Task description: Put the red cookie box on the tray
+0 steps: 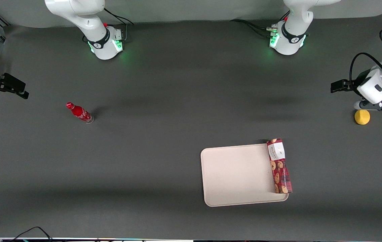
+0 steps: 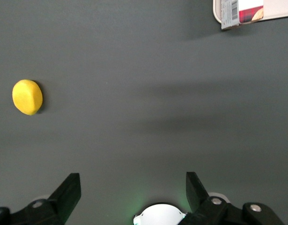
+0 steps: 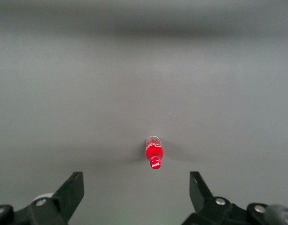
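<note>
The red cookie box (image 1: 279,166) lies flat along the tray's short edge at the working arm's end, overlapping the rim, its white label end farther from the front camera. The cream tray (image 1: 236,174) is otherwise bare. My left gripper (image 1: 376,106) hangs high over the table toward the working arm's end, well apart from box and tray. In the left wrist view the gripper (image 2: 133,180) is open with bare table and a white robot part between its fingers. That view also catches one end of the box (image 2: 237,14) and a corner of the tray (image 2: 279,9).
A yellow lemon-like ball (image 1: 362,117) sits on the table beside the gripper, and shows again as a yellow ball (image 2: 26,97). A small red soda bottle (image 1: 80,113) stands toward the parked arm's end. The table is a dark grey mat.
</note>
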Robot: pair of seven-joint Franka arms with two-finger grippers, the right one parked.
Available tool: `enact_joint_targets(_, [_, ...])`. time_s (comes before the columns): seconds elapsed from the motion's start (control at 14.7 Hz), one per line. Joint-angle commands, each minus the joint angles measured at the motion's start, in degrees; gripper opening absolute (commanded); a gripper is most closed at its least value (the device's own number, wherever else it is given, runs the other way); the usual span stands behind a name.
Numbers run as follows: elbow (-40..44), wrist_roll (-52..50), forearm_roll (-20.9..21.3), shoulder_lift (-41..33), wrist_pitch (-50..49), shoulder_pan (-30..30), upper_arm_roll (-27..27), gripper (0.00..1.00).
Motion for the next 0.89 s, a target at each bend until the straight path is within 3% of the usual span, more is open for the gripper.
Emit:
enact_joint_targets(0.0, [0.85, 1.27, -0.37, -1.96, -0.02, -0.67, -0.26, 1.00])
enact_joint_targets(0.34, [15.35, 2.95, -0.11, 3.57, -9.68, -1.02, -2.98, 1.00])
enact_joint_targets(0.82, [21.24, 3.04, -0.19, 3.75, -16.72, -1.02, -2.98, 1.00])
